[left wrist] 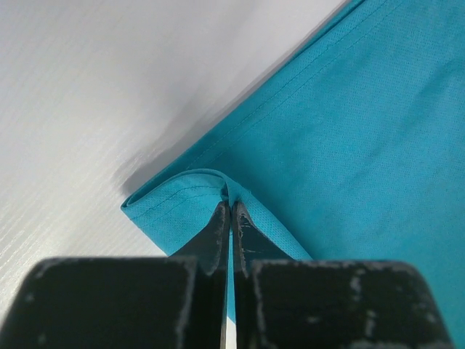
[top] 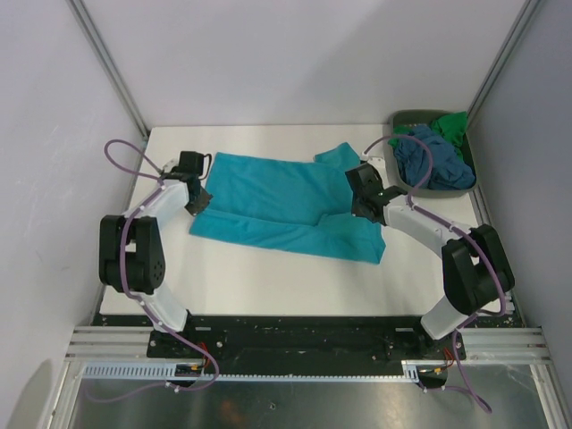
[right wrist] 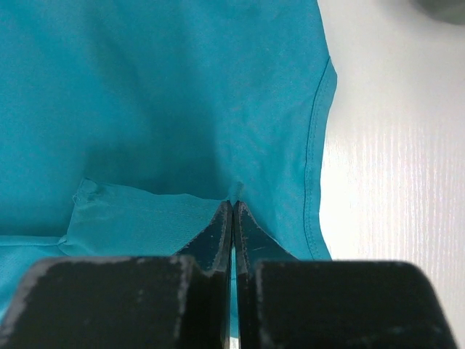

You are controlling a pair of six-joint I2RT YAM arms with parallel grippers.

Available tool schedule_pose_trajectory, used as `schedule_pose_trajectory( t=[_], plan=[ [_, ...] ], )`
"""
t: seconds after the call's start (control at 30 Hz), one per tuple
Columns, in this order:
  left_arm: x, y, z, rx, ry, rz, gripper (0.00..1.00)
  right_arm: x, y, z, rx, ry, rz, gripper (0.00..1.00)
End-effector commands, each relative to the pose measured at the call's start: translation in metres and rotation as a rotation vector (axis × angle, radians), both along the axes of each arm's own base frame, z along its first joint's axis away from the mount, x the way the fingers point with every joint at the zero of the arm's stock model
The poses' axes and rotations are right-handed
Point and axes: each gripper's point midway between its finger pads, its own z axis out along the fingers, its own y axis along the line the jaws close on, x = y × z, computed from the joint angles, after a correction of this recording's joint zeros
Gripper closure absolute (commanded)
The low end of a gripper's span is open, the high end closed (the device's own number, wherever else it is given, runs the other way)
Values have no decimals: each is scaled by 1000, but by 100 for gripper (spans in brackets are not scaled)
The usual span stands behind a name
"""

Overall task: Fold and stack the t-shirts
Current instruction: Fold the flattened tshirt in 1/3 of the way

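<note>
The teal t-shirt (top: 286,204) lies spread across the white table, partly folded along its length. My left gripper (top: 198,204) is shut on the teal t-shirt's left hem corner (left wrist: 182,200); its jaws pinch a fold of cloth. My right gripper (top: 357,213) is shut on the shirt's right part near a sleeve (right wrist: 240,145), a strip of cloth between the jaws. The slate-blue t-shirt (top: 432,161) and the bright green t-shirt (top: 454,128) lie crumpled in the bin.
The grey-green plastic bin (top: 400,119) stands at the back right corner. White walls and metal posts enclose the table (top: 268,286). Bare table shows in front of the shirt and at its left (left wrist: 73,109) and right (right wrist: 392,145).
</note>
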Motion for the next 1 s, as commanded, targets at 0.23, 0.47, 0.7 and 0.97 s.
schedule_pose_trajectory(
  t=[0.23,0.47,0.7,0.97],
  plan=[
    [17,7,10,22,-49,34,100,27,2,18,4,-74,-2,100],
    [14,8,5,16,-41,38,100,28,6,28,22,-98,14,100],
    [10,11,1,10,-37,45,99,21,-6,-9,-27,16,-16,90],
    [14,13,5,-9,-56,-8,36,16,-4,-9,-12,45,-16,51]
  ],
)
